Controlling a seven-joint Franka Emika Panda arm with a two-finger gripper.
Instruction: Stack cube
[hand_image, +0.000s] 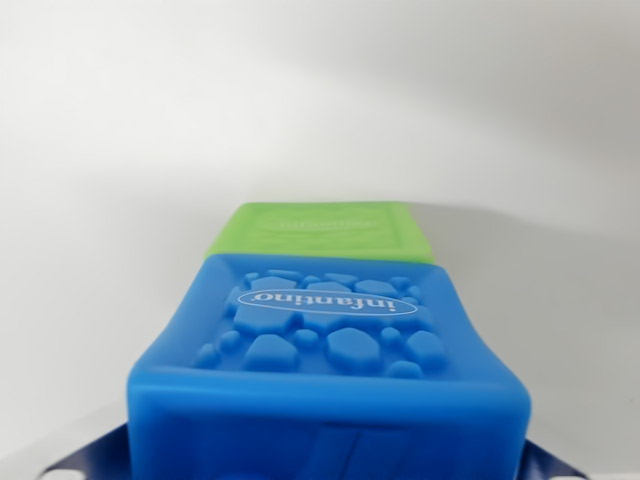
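At the wrist view's lower left and lower right corners, dark blue fingertips (90, 462) of the hand (330, 465) flank the blue Infantino cube (330, 350), apparently pinching it. Straight ahead, just beyond its far edge and seemingly lower, sits the green cube (322, 232) on the white worktop (90, 250); the blue cube is already stacked on it and only needs releasing.

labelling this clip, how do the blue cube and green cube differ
The blue cube fills the near foreground; the green cube lies beyond it, mostly hidden. The blue cube's face shows raised pebble shapes; the green cube's looks flatter, with faint lines. Both carry an oval logo.
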